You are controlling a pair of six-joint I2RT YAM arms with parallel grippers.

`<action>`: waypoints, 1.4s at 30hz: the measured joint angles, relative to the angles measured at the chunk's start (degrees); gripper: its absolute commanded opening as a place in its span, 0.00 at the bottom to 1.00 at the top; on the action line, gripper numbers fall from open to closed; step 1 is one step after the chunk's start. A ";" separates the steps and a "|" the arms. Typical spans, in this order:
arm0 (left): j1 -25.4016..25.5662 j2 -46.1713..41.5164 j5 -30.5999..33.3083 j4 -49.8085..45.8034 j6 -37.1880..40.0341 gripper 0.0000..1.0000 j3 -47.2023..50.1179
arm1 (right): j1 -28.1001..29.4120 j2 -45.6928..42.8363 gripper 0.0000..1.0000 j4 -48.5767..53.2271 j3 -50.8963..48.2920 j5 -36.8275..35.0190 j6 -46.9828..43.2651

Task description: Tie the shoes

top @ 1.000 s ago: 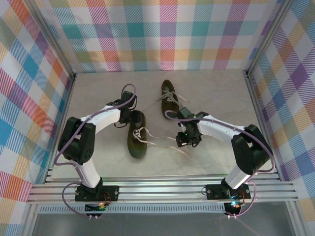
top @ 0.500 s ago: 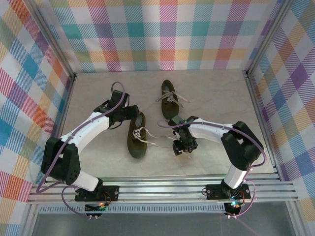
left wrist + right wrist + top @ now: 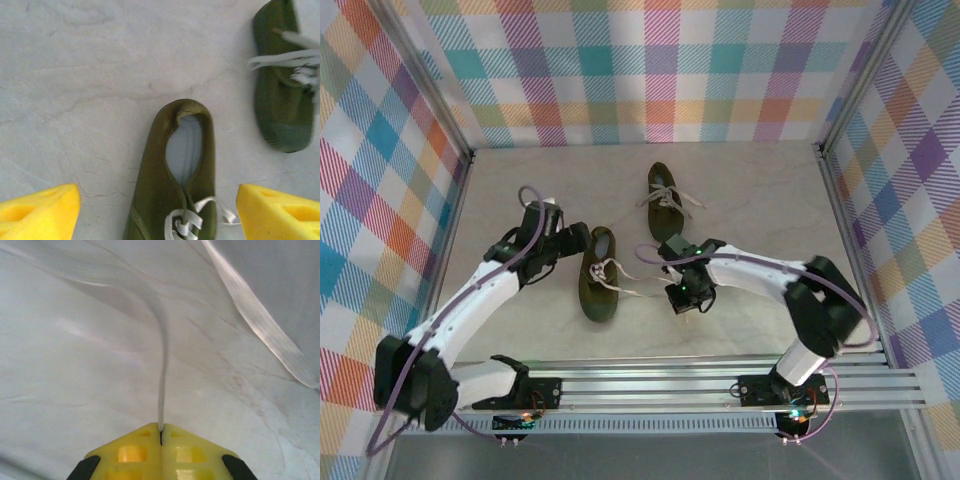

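Observation:
Two dark olive shoes lie on the table. The near shoe (image 3: 597, 278) (image 3: 176, 175) has a loose cream lace (image 3: 638, 291) trailing to the right. My right gripper (image 3: 682, 297) (image 3: 161, 430) is shut on that lace (image 3: 162, 370), right of the near shoe and low over the table. The far shoe (image 3: 665, 202) (image 3: 281, 100) lies behind with its laces spread. My left gripper (image 3: 577, 243) (image 3: 159, 215) hangs open at the near shoe's heel end, its yellow fingers (image 3: 42, 210) wide on either side of the shoe, touching nothing.
A second flat lace strand (image 3: 260, 325) crosses the table ahead of my right gripper. Plaid walls (image 3: 650, 70) close in the back and both sides. An aluminium rail (image 3: 650, 385) runs along the near edge, with bare pale tabletop (image 3: 760, 200) to the right.
My right gripper shifted left and shut on the lace. My left arm stretched out higher and further left, and its jaws opened wider.

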State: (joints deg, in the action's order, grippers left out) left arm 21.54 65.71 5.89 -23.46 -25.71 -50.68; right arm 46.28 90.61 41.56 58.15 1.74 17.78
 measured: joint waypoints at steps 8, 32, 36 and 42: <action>0.00 -15.67 -3.54 6.03 3.30 1.00 5.40 | 0.46 -20.15 0.00 -8.31 8.85 1.03 -2.10; 7.87 -1.22 -28.76 26.58 23.02 0.67 4.79 | 0.46 -15.19 0.00 -10.56 25.99 2.49 -5.16; 8.33 1.03 -25.99 26.40 23.85 0.24 1.25 | 0.46 -15.23 0.00 -9.94 25.97 1.86 -5.16; 8.39 -1.70 -19.08 24.92 22.73 0.00 1.49 | 0.68 -15.19 0.01 -7.37 22.60 -2.71 -5.49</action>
State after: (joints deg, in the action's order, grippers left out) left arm 29.93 64.01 -13.19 1.45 -2.98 -49.19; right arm 46.96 75.42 34.20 80.75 -0.97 12.29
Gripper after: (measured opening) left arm 0.058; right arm 0.045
